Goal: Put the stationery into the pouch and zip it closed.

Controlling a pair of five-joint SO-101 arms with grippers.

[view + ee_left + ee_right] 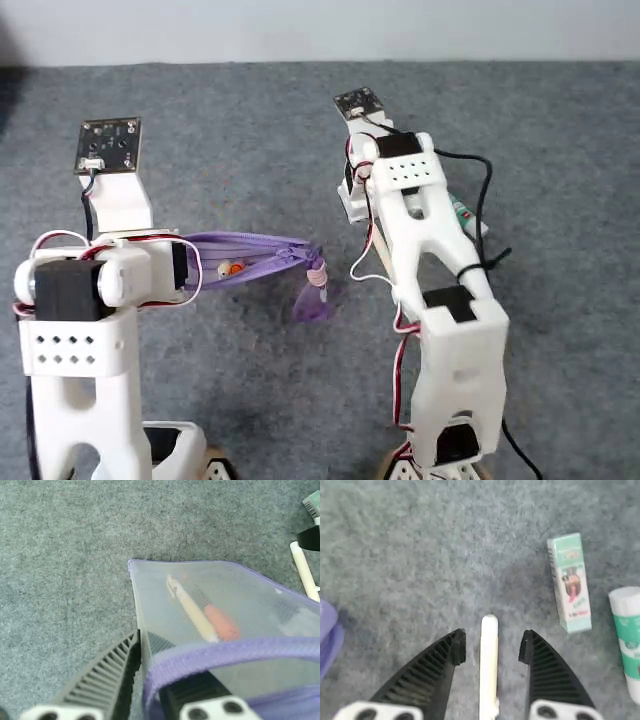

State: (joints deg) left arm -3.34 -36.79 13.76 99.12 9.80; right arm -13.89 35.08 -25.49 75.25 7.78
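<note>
The see-through pouch (220, 615) with a purple zip band (250, 255) is held up by my left gripper. A cream pen and an orange item are inside it. My left gripper (145, 650) is shut on the pouch's edge near one corner, and in the high view it sits at the pouch's left end (185, 265). My right gripper (492, 641) hangs open just above the carpet, one finger on each side of a white pen (489, 665) that lies lengthwise between them. That white pen (305, 570) lies just beyond the pouch.
A small green box (570, 582) and a green and white tube (627, 640) lie on the carpet beside the white pen. A corner of the purple pouch (327, 635) is close on the pen's other side. The right arm (430, 240) covers the items from above.
</note>
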